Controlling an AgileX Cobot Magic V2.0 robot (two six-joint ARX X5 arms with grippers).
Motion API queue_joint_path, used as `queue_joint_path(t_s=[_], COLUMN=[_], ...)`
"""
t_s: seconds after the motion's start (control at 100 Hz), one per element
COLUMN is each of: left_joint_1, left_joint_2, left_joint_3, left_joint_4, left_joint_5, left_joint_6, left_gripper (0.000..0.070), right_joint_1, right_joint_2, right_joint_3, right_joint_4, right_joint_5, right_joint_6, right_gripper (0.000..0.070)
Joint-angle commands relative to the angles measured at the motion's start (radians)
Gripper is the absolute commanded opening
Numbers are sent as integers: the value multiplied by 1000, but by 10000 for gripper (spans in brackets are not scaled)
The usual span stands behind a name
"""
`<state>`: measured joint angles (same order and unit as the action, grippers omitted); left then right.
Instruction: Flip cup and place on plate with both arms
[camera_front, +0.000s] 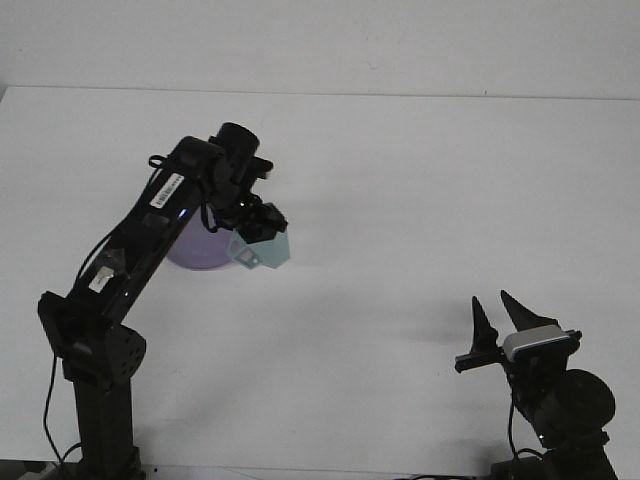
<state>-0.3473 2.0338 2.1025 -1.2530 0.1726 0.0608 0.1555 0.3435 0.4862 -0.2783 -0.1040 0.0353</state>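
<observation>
Cup held by left tool beside plate

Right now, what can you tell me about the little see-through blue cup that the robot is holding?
The small pale-blue translucent cup looks like clear plastic with flat, angled sides, a bit like a gem. The left gripper holds it from above, its black fingers shut on the cup's upper part. The cup hangs tilted in the air, off the white table, at the right edge of the round purple plate, which the arm mostly hides. Which way its opening faces cannot be made out.
</observation>
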Motion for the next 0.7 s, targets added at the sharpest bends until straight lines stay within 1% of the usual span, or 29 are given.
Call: queue_joint_path(t_s=[0.0,0.12,0.24,0.35,0.55,0.69], left_joint_1=[35,129,211,273,310,310], left_joint_2=[-1,-1,0,2,14,63], left_joint_3=[23,23,23,23,22,22], left_joint_4=[-10,-9,-2,32,96,93], left_joint_5=[-1,-5,-50,-51,-52,-52], left_joint_6=[-2,3,9,3,6,5], left_gripper=[12,12,12,12,12,12], right_joint_1=[2,2,2,2,2,2], right_joint_2=[4,4,4,5,5,5], right_joint_3=[3,3,3,3,3,3], right_joint_4=[8,8,8,8,8,8], right_joint_5=[0,0,-1,0,0,0], right_joint_6=[17,18,18,17,17,17], right_gripper=[296,296,296,296,296,296])
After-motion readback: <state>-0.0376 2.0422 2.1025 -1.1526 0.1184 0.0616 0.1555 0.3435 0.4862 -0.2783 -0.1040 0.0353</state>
